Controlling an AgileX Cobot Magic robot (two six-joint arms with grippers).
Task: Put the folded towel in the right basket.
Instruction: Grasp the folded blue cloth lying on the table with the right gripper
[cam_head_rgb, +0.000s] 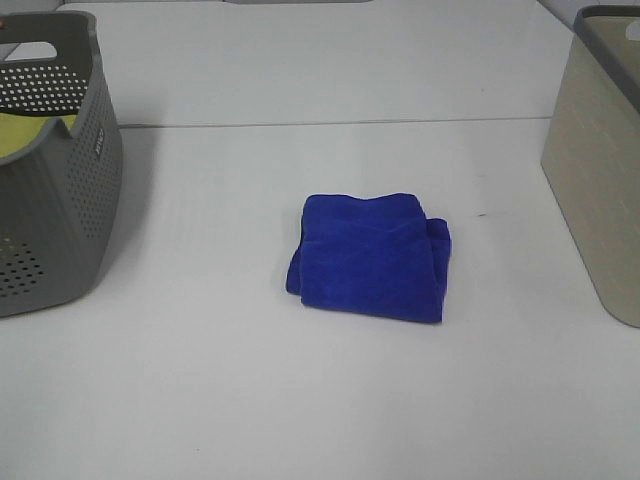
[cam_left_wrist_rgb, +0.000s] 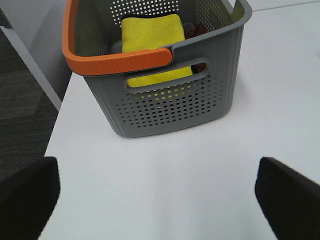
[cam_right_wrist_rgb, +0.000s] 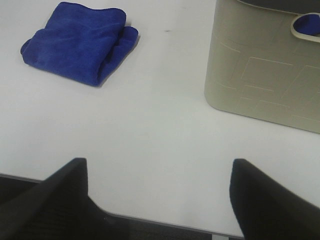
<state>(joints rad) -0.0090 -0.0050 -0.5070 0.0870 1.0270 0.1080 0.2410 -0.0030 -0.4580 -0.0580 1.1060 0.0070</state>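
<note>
A folded blue towel (cam_head_rgb: 372, 256) lies on the white table near the middle; it also shows in the right wrist view (cam_right_wrist_rgb: 80, 41). The right basket (cam_head_rgb: 600, 160) is beige and stands at the right edge; the right wrist view shows its wall (cam_right_wrist_rgb: 265, 65) with something blue behind its handle hole. My right gripper (cam_right_wrist_rgb: 160, 200) is open and empty, near the table's front edge, well short of the towel. My left gripper (cam_left_wrist_rgb: 157, 200) is open and empty, in front of the grey basket. Neither gripper shows in the exterior high view.
A grey perforated basket (cam_head_rgb: 60, 170) with an orange handle (cam_left_wrist_rgb: 120, 62) stands at the left and holds a yellow cloth (cam_left_wrist_rgb: 152, 35). A seam (cam_head_rgb: 330, 122) crosses the table at the back. The table's left edge (cam_left_wrist_rgb: 57, 125) drops to dark floor.
</note>
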